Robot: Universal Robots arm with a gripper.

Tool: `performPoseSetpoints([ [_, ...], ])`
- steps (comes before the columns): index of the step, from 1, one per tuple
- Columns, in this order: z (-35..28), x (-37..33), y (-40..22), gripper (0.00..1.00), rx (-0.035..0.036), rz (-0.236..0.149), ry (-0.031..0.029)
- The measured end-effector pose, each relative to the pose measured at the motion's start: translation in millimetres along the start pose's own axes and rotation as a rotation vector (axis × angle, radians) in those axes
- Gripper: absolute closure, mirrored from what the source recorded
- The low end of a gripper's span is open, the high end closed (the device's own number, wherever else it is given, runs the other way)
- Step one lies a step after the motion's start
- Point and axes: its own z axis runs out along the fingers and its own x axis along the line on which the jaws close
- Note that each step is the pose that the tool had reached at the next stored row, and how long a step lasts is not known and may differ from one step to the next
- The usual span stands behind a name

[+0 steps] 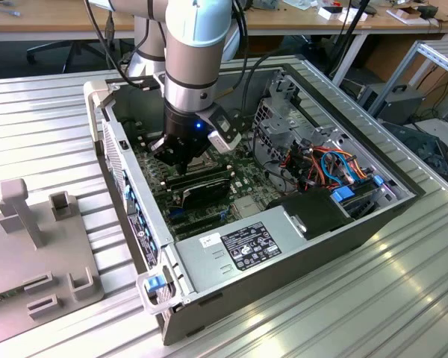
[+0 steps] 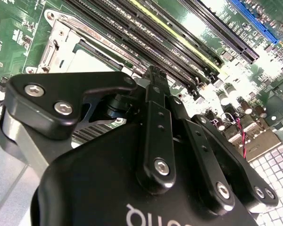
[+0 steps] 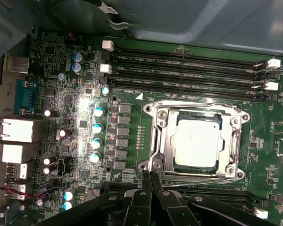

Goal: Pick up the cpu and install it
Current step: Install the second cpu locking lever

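The cpu (image 3: pixel 197 142), a pale square chip, lies flat inside the motherboard's socket, with the metal frame (image 3: pixel 154 136) around it. In the second wrist view the cpu (image 2: pixel 87 60) shows pale beyond the black gripper body. My gripper (image 3: pixel 151 173) is shut with its two thin fingertips pressed together and nothing between them. The tips sit at a corner of the socket frame, beside the cpu and off its face. In the exterior view the gripper (image 1: pixel 181 160) reaches down into the open computer case (image 1: pixel 299 239) over the green motherboard (image 1: pixel 231 168).
Long black memory slots (image 3: pixel 188 70) run beside the socket. Capacitors (image 3: pixel 96 127) and rear ports (image 3: pixel 16 132) stand on its other side. The case walls, a power supply (image 1: pixel 246 246) and coloured cables (image 1: pixel 328 160) hem the arm in. A grey fixture (image 1: pixel 30 246) sits at the exterior view's left.
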Motion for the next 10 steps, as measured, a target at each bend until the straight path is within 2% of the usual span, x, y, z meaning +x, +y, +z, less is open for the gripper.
performPoseSetpoints([
  [10, 4.1, 2.7, 0.7, 0.89, -0.0013, 0.000, -0.0010],
])
